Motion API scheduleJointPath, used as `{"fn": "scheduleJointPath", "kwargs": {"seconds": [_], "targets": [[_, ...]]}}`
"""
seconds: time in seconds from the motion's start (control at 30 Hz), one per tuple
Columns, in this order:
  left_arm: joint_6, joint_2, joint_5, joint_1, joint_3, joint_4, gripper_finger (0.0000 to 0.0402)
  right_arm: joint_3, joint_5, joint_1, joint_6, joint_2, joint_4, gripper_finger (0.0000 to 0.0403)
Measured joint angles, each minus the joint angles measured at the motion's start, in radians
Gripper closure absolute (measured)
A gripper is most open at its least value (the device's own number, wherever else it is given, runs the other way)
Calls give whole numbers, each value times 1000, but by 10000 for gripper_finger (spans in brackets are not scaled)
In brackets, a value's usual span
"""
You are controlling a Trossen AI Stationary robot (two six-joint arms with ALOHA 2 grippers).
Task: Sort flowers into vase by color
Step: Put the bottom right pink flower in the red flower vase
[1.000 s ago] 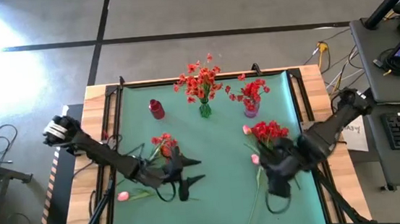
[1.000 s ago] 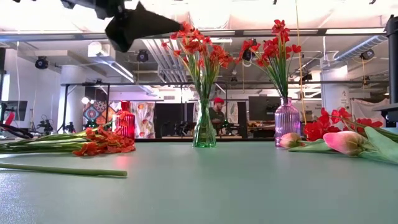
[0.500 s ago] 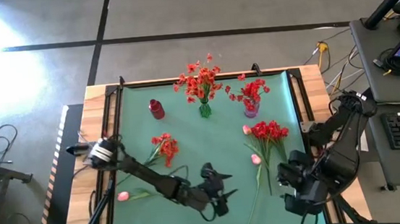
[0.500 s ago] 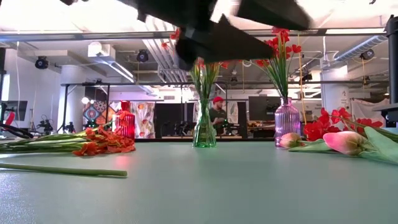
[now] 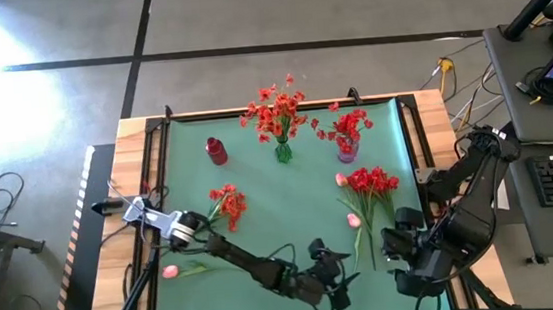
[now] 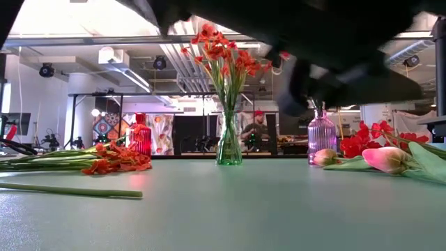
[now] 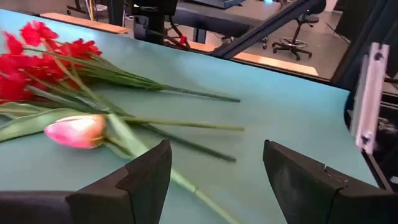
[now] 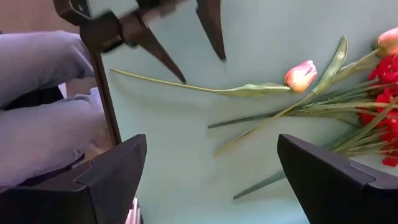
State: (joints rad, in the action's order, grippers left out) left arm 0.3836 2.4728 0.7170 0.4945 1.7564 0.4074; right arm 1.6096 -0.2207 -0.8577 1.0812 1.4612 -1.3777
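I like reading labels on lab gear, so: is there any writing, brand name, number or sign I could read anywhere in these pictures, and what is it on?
None can be read.
White paper sheet beside the table's right edge: dark marks on it, too small to read.
Colourful poster in the room behind: pattern only, no legible words.
Vases, flowers and arms: no visible lettering.

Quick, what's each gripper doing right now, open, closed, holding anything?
Left gripper: open, empty, above the mat near the red flower bunch.
Right gripper: open, empty.
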Motion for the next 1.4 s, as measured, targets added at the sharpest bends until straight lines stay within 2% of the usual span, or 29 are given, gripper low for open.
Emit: {"fn": "scheduleJointPath", "kwargs": {"seconds": [0.1, 0.2, 0.33, 0.47, 0.67, 0.83, 1.1, 1.2, 1.4], "targets": [[17, 71, 23, -6, 113, -89, 161, 0, 0, 0, -24, 0, 0, 49], [84, 132, 76, -13, 220, -249, 161, -1, -1, -3, -35, 0, -1, 49], [155, 193, 84, -23, 339, -432, 161, -2, -2, -14, -46, 0, 0, 49], [161, 240, 77, -28, 417, -481, 161, -2, -16, -25, -47, 0, -1, 49], [168, 275, 58, -35, 458, -491, 172, -4, -17, -29, -40, 0, -1, 49], [220, 276, 62, -40, 455, -536, 228, -6, -20, -29, -36, 0, -1, 49], [254, 260, 75, -42, 455, -632, 386, -6, -43, -32, -34, 0, 0, 49], [259, 232, 91, -38, 453, -735, 391, -7, -45, -36, -35, 0, 2, 49], [308, 142, 166, -18, 449, -1078, 400, -7, -105, -76, -46, 0, 4, 48]]}}
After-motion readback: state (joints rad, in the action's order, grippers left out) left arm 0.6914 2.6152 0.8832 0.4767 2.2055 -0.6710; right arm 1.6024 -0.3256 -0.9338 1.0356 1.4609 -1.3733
